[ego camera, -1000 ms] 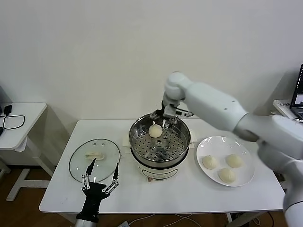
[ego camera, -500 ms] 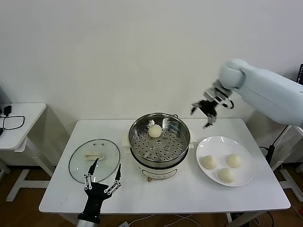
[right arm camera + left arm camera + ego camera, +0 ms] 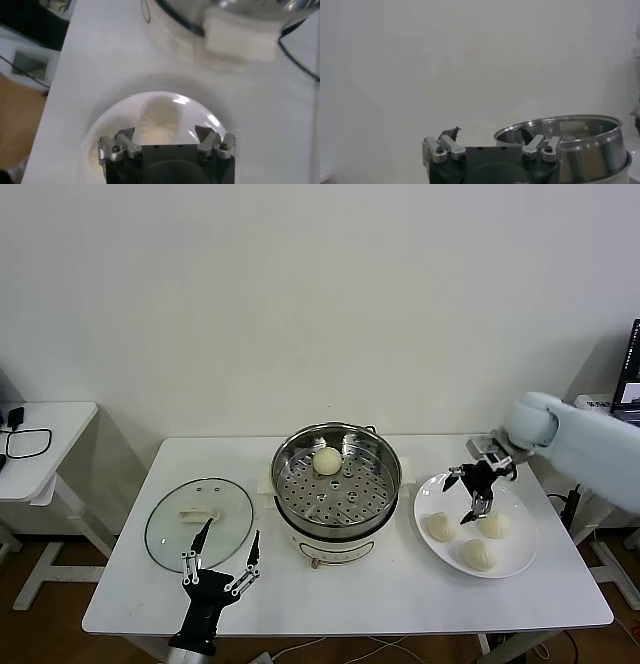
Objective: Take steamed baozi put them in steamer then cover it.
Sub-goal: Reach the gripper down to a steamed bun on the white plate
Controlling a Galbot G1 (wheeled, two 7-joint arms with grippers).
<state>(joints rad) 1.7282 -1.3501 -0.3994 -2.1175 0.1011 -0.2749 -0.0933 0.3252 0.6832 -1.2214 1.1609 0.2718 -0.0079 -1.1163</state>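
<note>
Four baozi: one [image 3: 327, 461] lies on the perforated floor of the steamer [image 3: 337, 483], toward its far side; three more sit on the white plate [image 3: 520, 556] just right of the steamer, namely one [image 3: 441, 527] nearest the steamer, one [image 3: 494, 525] farther from it, one [image 3: 480, 555] at the plate's near side.
Steamer: it stands uncovered on its white pot base [image 3: 330, 546], mid-table [image 3: 400, 594].
Glass lid: it [image 3: 199, 522] lies flat on the table left of the steamer, white handle up.
Right gripper: it [image 3: 474, 493] hangs over the plate, right of the steamer, above the two farther buns; its fingers are spread with nothing between them.
Left gripper: it [image 3: 222, 554] hovers at the table's near edge, left of the steamer, close to the lid; its fingers are spread wide and hold nothing.
</note>
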